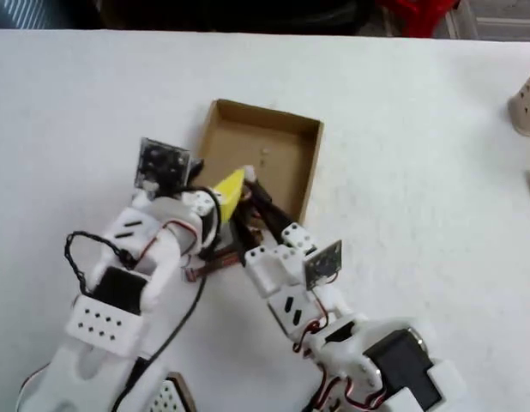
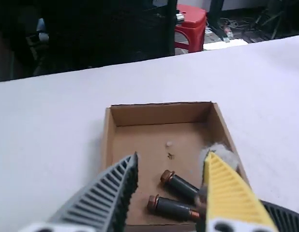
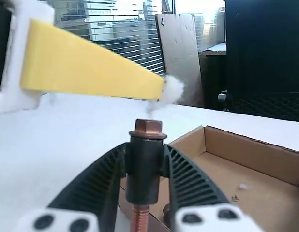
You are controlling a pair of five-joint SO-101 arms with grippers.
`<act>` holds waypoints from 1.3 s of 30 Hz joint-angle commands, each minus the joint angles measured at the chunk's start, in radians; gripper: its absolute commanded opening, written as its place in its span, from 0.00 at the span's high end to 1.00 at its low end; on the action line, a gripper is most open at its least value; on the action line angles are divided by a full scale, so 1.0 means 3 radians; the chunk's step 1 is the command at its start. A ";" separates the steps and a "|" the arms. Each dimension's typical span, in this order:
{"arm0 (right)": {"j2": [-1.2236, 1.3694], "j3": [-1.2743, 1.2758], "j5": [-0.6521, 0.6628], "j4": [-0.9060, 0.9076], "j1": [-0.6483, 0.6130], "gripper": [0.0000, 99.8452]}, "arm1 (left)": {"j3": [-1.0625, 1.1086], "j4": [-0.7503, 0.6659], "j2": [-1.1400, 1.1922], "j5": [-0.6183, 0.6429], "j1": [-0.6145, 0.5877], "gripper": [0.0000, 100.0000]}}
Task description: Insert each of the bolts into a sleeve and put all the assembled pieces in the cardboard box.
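Note:
The cardboard box (image 1: 263, 154) lies open at the table's middle. My right gripper (image 3: 145, 151) is shut on a dark sleeve with a copper bolt (image 3: 144, 169) through it, held upright at the box's near edge. My left gripper (image 2: 171, 158) hangs open over the same edge, and its yellow finger (image 3: 91, 67) crosses just above the held piece. In the left wrist view two sleeved bolts (image 2: 181, 186) (image 2: 170, 208) show at the near end of the box (image 2: 140, 116). From above, both grippers (image 1: 233, 190) (image 1: 253, 204) meet at the box's near left corner.
A perforated beige block (image 1: 526, 103) stands at the table's right edge. Another perforated white piece (image 1: 169, 396) lies at the front between the arms. Open white table lies left, right and beyond the box.

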 commanded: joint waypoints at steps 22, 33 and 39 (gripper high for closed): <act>-0.0028 -0.0005 0.0266 0.0309 0.0038 0.99 | -0.0143 0.0363 -0.0345 0.0511 -0.1123 0.97; -0.0054 -0.0210 0.0271 0.0580 0.0412 0.99 | 0.1258 -0.0113 -0.0171 -0.0286 -0.1404 0.97; -0.0054 -0.0537 0.0271 0.1179 0.0621 0.99 | 0.1453 -0.0338 -0.0171 -0.0506 -0.1450 0.97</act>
